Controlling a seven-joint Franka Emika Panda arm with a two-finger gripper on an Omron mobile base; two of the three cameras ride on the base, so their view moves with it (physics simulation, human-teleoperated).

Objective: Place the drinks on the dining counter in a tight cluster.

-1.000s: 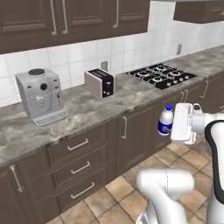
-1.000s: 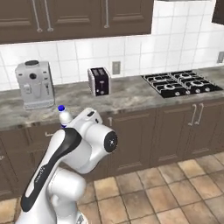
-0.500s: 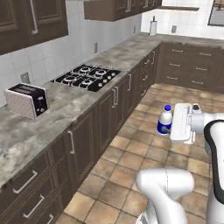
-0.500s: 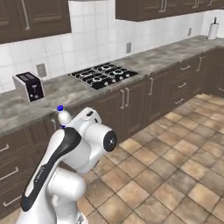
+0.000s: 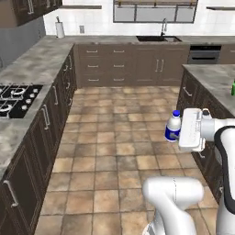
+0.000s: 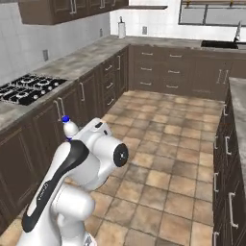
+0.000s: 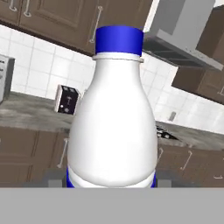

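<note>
step: carry to dining worktop | tool [image 5: 180, 133]: pinching white bottle [image 5: 173, 126] upright, over the floor beside the right-hand worktop [image 5: 215, 78] | advice: keep it vertical, set down touching-close to other drinks

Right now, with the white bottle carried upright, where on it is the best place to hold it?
Low on the wide body, from the side. The white bottle stands upright in the hand, and its belly is broad and straight-sided near the base, while the neck narrows under the blue cap, which would probably slip.
</note>
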